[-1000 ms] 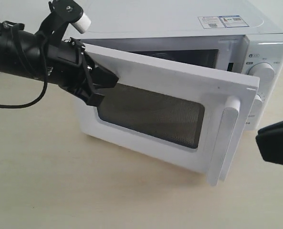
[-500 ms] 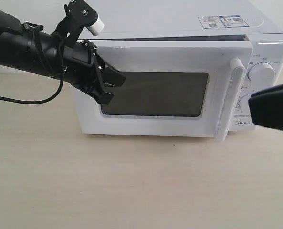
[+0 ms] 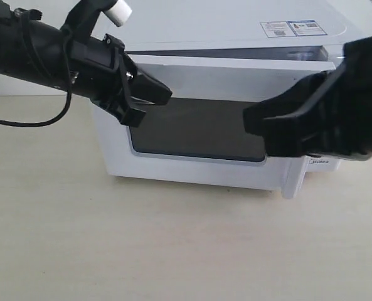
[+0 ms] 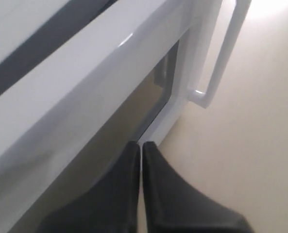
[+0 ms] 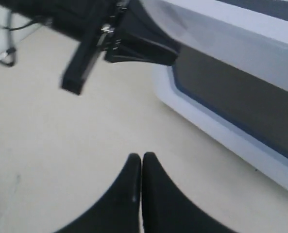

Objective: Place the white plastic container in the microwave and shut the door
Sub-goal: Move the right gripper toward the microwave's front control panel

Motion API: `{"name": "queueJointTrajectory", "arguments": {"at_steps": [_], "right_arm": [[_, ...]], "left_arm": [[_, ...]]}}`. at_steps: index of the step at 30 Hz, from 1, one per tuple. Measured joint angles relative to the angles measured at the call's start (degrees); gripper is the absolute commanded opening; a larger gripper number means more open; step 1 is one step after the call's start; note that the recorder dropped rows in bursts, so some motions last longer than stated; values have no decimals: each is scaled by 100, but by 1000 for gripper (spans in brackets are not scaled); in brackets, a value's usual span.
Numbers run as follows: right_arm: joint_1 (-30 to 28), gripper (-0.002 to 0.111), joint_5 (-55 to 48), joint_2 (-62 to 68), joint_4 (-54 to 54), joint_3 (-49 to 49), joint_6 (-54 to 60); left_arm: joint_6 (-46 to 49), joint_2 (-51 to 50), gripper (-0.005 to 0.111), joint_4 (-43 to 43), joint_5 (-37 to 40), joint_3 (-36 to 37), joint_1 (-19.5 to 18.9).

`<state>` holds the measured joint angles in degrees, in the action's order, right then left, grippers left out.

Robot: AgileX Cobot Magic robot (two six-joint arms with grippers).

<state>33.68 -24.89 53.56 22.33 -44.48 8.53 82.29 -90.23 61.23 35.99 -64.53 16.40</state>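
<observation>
The white microwave [image 3: 223,25] stands on the table with its door [image 3: 198,78] swung nearly shut. A dark slit shows along the door's top edge. My left gripper [image 3: 167,94] is shut, and its tips rest at the upper left corner of the dark window [image 3: 198,128]. In the left wrist view the shut tips [image 4: 141,144] sit by the window's frame, with the white bar handle [image 4: 225,51] further along. My right gripper [image 3: 247,122] is shut and empty in front of the door's right side, covering the handle and dials. The white plastic container is out of view.
The pale table [image 3: 110,238] stretches in front of the microwave. A black cable [image 3: 22,122] hangs from the left arm over the table at the left. In the right wrist view the left gripper [image 5: 148,48] lies against the door [image 5: 231,53].
The door has swung from half open to nearly shut, with the left gripper pushing it. The right arm has moved in from the right across the microwave's front.
</observation>
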Motion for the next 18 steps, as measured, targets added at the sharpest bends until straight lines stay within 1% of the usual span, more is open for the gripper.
{"name": "queueJointTrajectory", "arguments": {"at_steps": [2, 3, 4, 5, 8, 9, 10, 11, 12, 18], "right_arm": [[0, 0, 735, 191, -10, 342, -141], [0, 0, 1481, 267, -10, 680, -197], [0, 0, 1895, 296, -10, 954, -219], [0, 0, 2600, 317, -10, 1361, -232], [0, 0, 3538, 317, -10, 1907, -256], [0, 0, 3929, 317, -10, 2113, -266], [0, 0, 4561, 317, -10, 2431, -317], [0, 0, 4796, 317, -10, 2544, -349], [0, 0, 5250, 317, -10, 2757, -468], [0, 0, 5857, 317, -153, 2913, -718]], "left_arm": [[-74, 163, 4, -108, 193, 0, 0], [-141, 324, 4, -226, 365, 0, 0], [-235, 422, 4, -292, 416, 0, 0], [-317, 533, 4, -336, 486, 0, 0], [-478, 707, 4, -361, 521, 0, 0], [-532, 737, 4, -373, 537, 0, 0], [-604, 784, 4, -400, 597, 0, 0], [-628, 787, 4, -398, 682, 0, 0], [-689, 798, 4, -398, 803, 0, 0], [-841, 798, 4, -407, 984, 0, 0]]}}
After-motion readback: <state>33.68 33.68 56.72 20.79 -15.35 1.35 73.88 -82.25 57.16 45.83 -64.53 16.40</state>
